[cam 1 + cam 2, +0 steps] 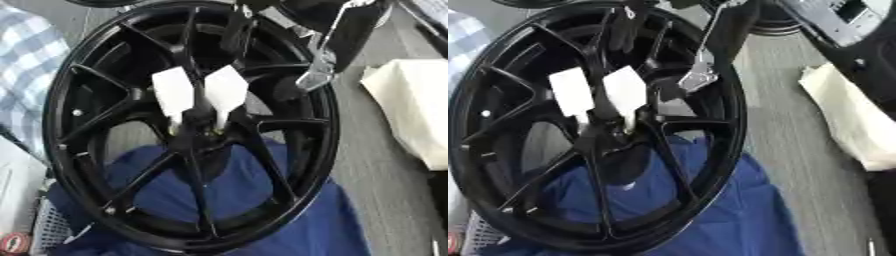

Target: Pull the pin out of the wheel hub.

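Two white tabs stand at the centre of the black wheel hub, which lies over a blue cloth; I judge they belong to the pin. The right hand hangs above the rim, fingers open. Next it must descend and pinch the tabs.

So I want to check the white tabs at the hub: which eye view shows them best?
The left eye view: both white tabs sit near the middle of the picture, above the wheel hub, and both are unobstructed. The right eye view shows the same pair, equally whole but shifted towards its left side.
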`<state>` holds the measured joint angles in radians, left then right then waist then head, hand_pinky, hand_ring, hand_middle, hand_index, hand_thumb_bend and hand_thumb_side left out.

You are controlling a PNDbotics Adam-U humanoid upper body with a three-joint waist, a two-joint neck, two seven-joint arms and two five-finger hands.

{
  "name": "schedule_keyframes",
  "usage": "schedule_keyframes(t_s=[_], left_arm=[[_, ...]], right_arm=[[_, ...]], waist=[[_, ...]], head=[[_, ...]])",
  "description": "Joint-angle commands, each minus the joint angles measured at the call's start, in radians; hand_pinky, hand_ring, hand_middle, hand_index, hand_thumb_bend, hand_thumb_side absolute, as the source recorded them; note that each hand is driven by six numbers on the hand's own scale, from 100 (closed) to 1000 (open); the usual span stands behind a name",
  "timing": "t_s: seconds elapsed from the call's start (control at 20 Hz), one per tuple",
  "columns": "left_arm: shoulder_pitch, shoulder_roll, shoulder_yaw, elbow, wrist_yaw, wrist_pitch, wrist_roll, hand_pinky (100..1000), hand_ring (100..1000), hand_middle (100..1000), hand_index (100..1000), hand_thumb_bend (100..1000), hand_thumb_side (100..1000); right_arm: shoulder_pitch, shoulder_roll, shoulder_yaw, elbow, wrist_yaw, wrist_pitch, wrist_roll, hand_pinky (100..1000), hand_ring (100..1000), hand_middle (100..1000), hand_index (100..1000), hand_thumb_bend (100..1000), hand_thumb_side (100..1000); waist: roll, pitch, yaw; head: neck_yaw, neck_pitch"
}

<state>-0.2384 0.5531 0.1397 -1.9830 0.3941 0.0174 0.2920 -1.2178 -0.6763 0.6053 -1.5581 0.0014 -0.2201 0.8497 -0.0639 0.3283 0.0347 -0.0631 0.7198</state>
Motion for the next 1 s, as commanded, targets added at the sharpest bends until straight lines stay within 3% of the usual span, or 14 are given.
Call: schedule_keyframes(t_s=[0.05,0.5,1.0], left_arm=[[-0.011,0.019,0.006,-0.017,0.005,-0.002,0.001,800,783,737,778,557,471],[-0.021,0.018,0.004,-0.017,0.007,-0.003,0.002,800,783,737,777,560,469],[-0.041,0.014,-0.004,-0.017,0.009,-0.003,-0.007,799,782,737,777,561,469]], right_arm=[[-0.030,0.009,0.000,0.006,0.012,0.051,-0.002,899,851,747,873,481,387],[-0.027,0.036,0.019,0.012,0.013,0.129,0.044,903,858,756,878,517,391],[-0.007,0.054,0.024,0.056,0.066,0.118,0.028,901,853,747,867,516,386]], waist=[[0.003,-0.027,0.001],[-0.003,-0.027,0.005],[-0.003,-0.005,0.020]], head=[[-0.004,0.000],[-0.006,-0.011],[-0.018,-0.036]])
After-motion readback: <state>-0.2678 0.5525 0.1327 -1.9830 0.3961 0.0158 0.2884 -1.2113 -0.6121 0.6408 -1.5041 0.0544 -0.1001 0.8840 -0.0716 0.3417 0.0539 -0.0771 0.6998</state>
